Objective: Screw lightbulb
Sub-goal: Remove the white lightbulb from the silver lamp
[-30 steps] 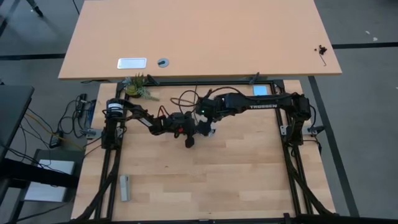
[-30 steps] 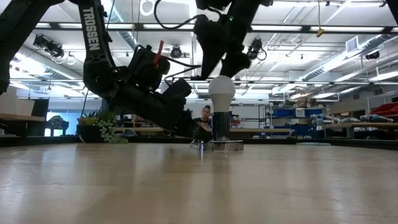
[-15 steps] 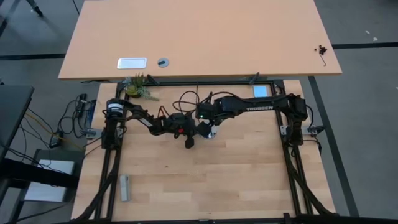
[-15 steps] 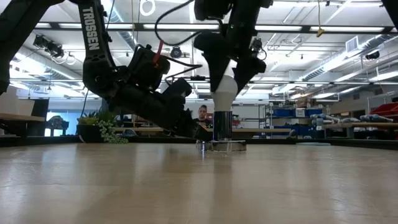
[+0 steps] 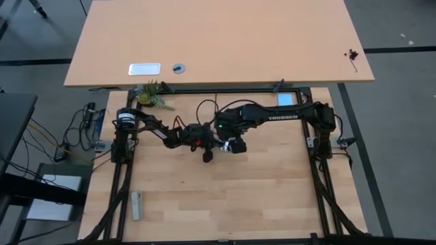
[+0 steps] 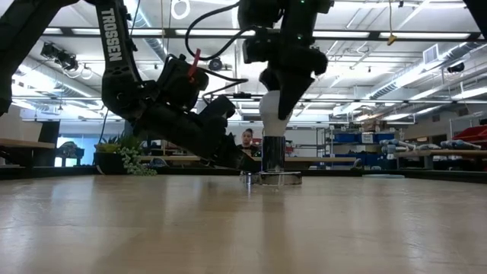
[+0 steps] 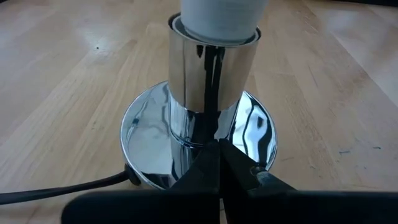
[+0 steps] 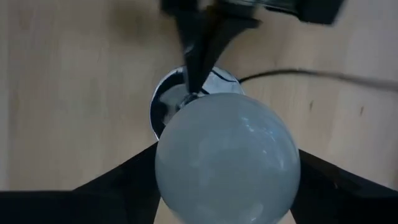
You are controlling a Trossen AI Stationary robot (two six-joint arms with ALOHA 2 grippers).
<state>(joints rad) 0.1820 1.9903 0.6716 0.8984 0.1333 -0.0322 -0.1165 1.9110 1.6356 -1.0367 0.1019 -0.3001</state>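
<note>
Frosted white pear-shaped lightbulb [image 6: 274, 114] seated in shiny silver socket [image 7: 208, 99]; right end effector [image 6: 283, 106] clamps bulb, left end effector [image 7: 214, 165] pinched on socket base; tightening prob. left.

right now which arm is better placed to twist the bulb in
Right: its pincer grips the lightbulb from above, seated in the socket. The left pincer is shut, pressing the socket's base.

One camera looks straight down on the whole pale wooden desk [image 5: 272, 190]. One sits low at desk height, looking across into the room. Each wrist camera is very close. All four see the shiny round silver socket [image 7: 205, 124].
</note>
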